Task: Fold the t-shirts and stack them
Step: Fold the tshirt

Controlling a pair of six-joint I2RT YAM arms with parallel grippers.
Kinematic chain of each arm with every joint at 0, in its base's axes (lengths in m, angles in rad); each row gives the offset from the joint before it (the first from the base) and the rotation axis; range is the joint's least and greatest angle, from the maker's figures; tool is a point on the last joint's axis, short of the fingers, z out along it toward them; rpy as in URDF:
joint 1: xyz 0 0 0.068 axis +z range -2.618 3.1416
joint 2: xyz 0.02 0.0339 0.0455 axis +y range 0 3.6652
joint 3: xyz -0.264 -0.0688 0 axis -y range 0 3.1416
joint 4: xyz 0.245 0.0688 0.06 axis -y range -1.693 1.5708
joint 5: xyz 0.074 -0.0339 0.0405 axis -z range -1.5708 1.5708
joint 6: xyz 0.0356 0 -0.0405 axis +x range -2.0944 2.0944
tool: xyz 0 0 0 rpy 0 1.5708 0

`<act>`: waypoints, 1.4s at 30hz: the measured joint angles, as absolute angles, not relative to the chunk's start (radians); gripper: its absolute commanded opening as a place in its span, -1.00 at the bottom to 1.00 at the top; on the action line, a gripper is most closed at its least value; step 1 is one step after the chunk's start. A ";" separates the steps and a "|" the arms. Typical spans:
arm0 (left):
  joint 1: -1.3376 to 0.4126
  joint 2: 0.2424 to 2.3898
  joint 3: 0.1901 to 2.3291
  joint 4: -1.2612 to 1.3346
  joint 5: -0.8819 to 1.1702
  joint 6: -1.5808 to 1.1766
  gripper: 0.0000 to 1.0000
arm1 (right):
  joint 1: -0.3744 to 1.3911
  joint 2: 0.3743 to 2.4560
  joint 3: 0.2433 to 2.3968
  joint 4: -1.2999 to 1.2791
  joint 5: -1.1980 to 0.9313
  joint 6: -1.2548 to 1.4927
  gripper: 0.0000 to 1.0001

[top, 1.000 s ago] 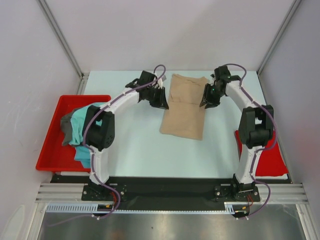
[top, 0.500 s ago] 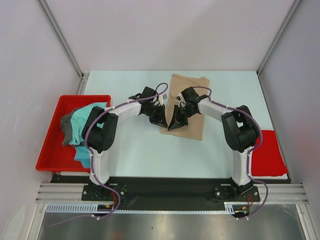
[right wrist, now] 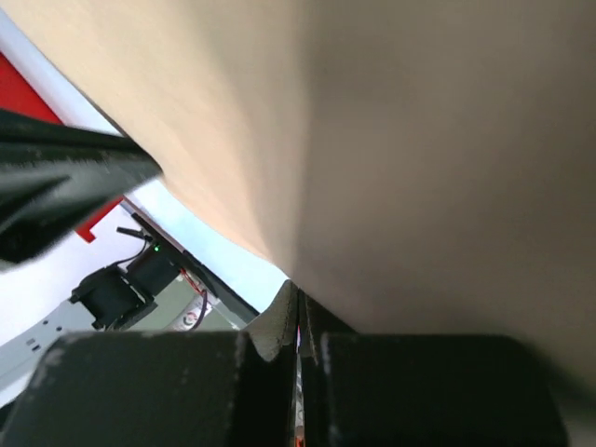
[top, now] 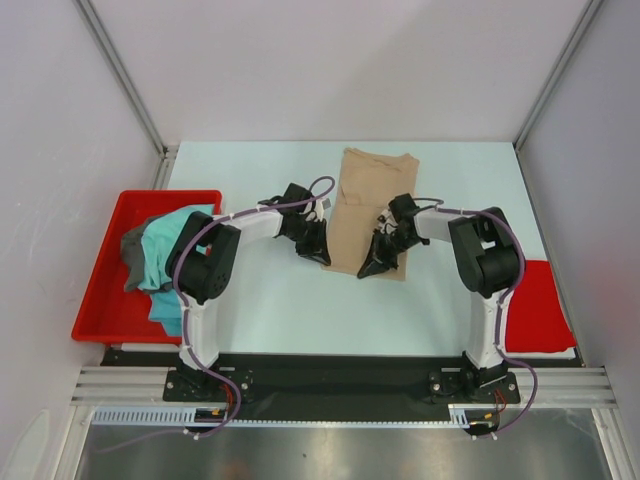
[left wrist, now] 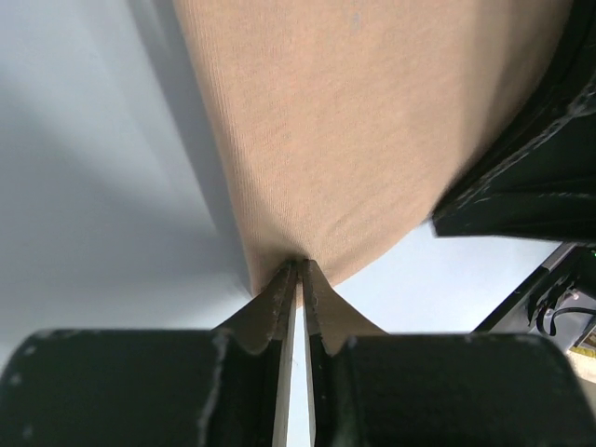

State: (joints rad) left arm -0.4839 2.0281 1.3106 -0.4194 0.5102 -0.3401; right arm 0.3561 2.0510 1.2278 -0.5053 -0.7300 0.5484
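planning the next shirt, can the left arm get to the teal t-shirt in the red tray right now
Probably not yet: the left hand is shut on the tan t-shirt, at its near corner. Nothing covers the teal t-shirt in the red tray beside that arm.

Reaching in from bases at the near edge with both arms, elbows bowed outward, forearms angled toward each other. Pinching with the left gripper, jaws pressed together on a fold of the tan t-shirt at its near left corner. Moving the right gripper, jaws closed, at about the middle of the shirt's near edge. Wrists tipped downward, near each other, not touching.
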 measured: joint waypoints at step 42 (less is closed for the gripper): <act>-0.412 1.942 1.188 -0.402 0.535 -0.530 0.14 | 0.030 1.612 0.729 -0.320 -0.623 0.607 -0.06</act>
State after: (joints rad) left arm -0.4118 1.9415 1.1881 -0.4019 0.5346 -0.5297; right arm 0.0296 1.6115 0.7292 -0.3202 -0.6228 0.6071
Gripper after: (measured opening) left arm 0.567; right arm 0.476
